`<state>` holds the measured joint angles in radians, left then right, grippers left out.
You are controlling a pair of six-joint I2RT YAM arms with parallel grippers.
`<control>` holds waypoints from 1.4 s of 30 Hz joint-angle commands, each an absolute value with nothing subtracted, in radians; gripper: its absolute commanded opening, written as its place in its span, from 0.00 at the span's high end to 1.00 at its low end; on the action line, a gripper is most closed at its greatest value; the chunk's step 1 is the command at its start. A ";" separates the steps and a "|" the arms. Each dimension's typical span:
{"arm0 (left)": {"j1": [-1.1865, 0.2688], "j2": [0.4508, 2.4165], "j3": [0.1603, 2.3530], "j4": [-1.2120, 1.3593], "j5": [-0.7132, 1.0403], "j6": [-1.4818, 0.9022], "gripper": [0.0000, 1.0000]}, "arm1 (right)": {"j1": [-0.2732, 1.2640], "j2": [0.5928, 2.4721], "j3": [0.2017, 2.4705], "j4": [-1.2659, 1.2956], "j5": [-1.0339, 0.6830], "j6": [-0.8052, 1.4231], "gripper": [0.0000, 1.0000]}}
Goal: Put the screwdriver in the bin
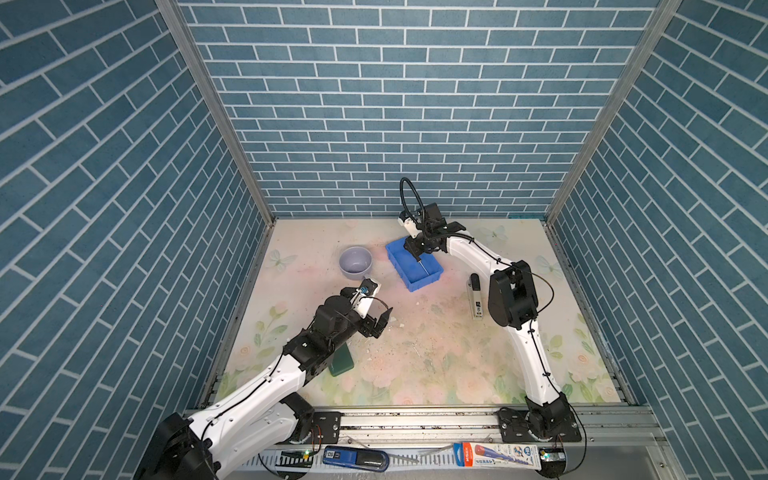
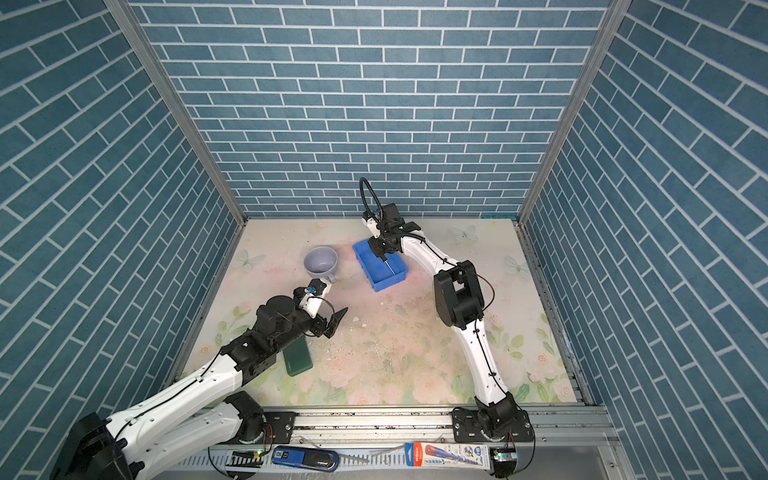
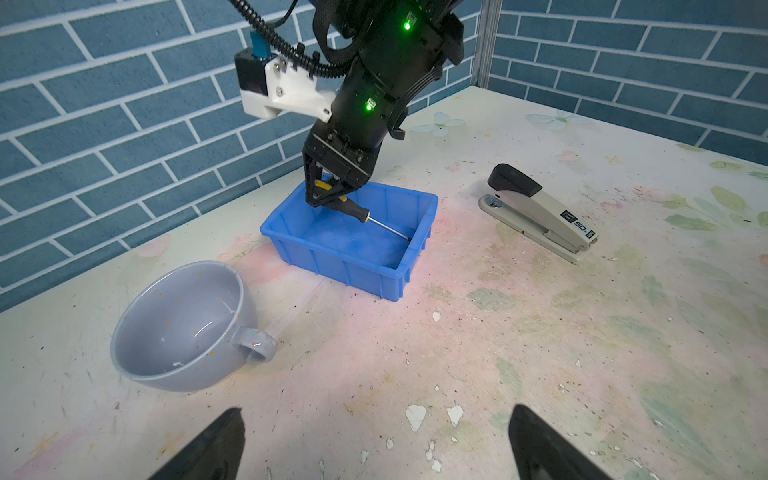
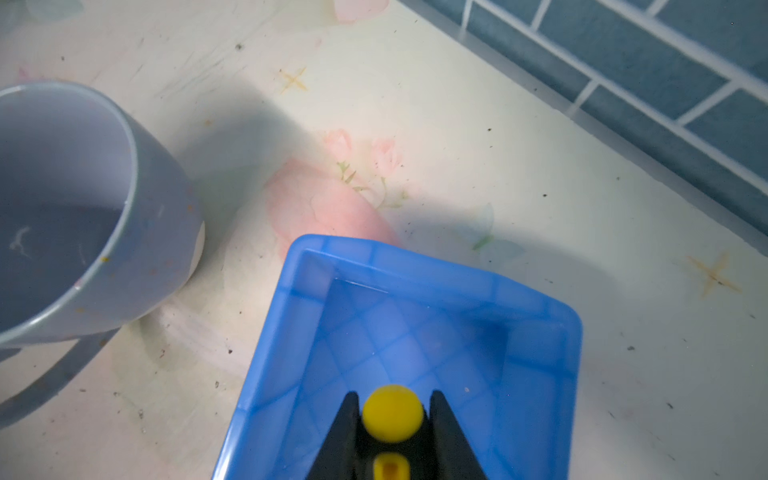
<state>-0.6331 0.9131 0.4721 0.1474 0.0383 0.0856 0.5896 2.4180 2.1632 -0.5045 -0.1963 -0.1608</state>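
1. Left wrist view gives the clearest look: the right gripper (image 3: 328, 199) is pinching the screwdriver (image 3: 357, 210) by its yellow-and-black handle, within the outline of the bin (image 3: 345, 266).
2. The screwdriver slants, handle high, with its thin metal shaft running down toward the bin floor near one short wall. I cannot tell whether the tip touches the plastic.
3. Right wrist view agrees: the handle's yellow end sits squeezed between the two black fingers, with blue bin floor beneath it.
4. The step in hand looks like the release. It would go best with the handle lowered until the tool lies nearly flat, so it drops only a little and cannot bounce over the low rim.
5. The jaws should part gently and the arm then rise straight up, so the fingers neither drag the handle along nor catch the rim.
6. In a top view the cup (image 1: 355, 262) sits at nine o'clock from the bin and the stapler (image 1: 476, 297) at about four o'clock. Both are apart from it, so a vertical retreat should clear them.
7. The left gripper (image 3: 376, 436) is spread and empty above the desk (image 3: 498, 332), at about seven o'clock from the bin. It has no part in this step and is best kept there.
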 commanded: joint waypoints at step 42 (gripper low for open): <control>-0.615 1.164 0.460 0.516 0.026 0.073 0.00 | 0.551 2.041 1.734 -0.055 -0.212 -0.021 0.04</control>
<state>-0.6273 1.1030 0.4538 0.3786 0.0376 0.0704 0.5755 2.1429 1.8378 -0.2016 -0.2283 -0.0772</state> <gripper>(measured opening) 0.996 0.948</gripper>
